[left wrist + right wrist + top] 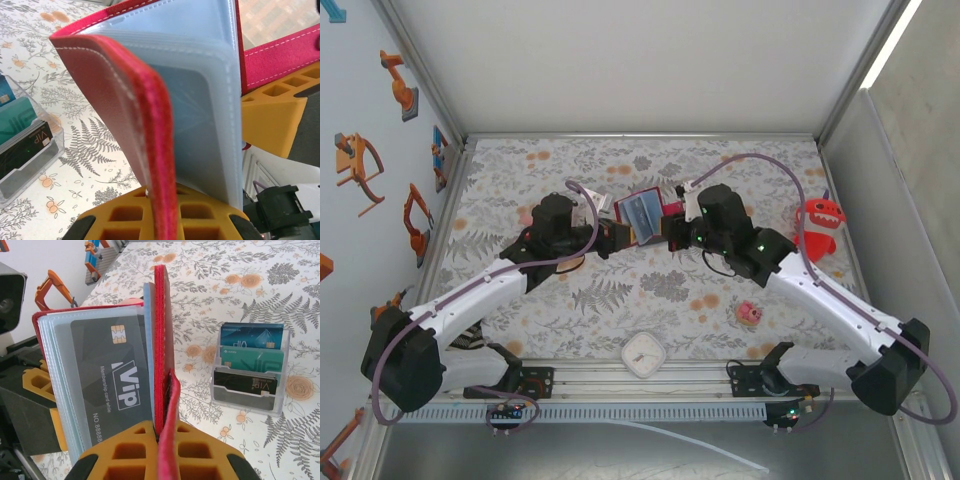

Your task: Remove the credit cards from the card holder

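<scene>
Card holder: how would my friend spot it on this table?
Look at the middle of the flowery table, where the two arms meet. The card holder is held open between the left end effector and the right end effector. It is the red folding one with see-through sleeves, unlike the clear box standing nearby.

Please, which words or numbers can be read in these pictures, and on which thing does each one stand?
"ViP": grey card in the card holder.
"Membership card white": same card.
"NO. 8888": same card, the rest hidden.
"VIP": black card in the clear box.
Teal cards there: print too small to read.
</scene>
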Robot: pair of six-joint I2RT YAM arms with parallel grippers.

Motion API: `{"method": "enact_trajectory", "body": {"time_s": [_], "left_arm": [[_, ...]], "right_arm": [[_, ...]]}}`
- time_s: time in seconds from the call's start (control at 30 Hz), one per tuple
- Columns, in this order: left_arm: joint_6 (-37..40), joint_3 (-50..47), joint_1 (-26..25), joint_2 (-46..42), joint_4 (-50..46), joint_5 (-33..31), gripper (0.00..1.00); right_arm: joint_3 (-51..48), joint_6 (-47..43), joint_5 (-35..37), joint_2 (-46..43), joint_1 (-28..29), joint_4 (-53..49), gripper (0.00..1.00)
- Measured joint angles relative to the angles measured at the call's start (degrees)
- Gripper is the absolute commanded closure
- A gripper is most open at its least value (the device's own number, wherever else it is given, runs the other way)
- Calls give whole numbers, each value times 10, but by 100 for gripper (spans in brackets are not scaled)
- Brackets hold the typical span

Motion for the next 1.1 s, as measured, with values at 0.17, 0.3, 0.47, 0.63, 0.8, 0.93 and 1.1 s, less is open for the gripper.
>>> {"method": "enact_trajectory", "body": {"time_s": [0.17,0.3,0.47,0.63,0.8,0.93,1.1], "left_arm": [[-5,0,0,0,6,11,60],[-9,-1,-1,-1,16,22,31],[-10,-8,-1,-8,23,29,23],[-11,-10,-1,-14,25,34,22],[-14,-10,-1,-17,29,33,33],[-23,-10,3,-16,33,31,49],[-43,-14,17,-7,55,29,65]], "right_arm": [[-23,9,-36,-16,-19,25,100],[-31,12,-43,-23,-24,30,100],[-31,13,-41,-28,-25,29,100],[-31,13,-41,-28,-25,30,100],[-31,18,-54,-28,-25,38,100],[-31,33,-90,-28,-32,54,100],[-41,54,-143,-28,-47,87,100]]}}
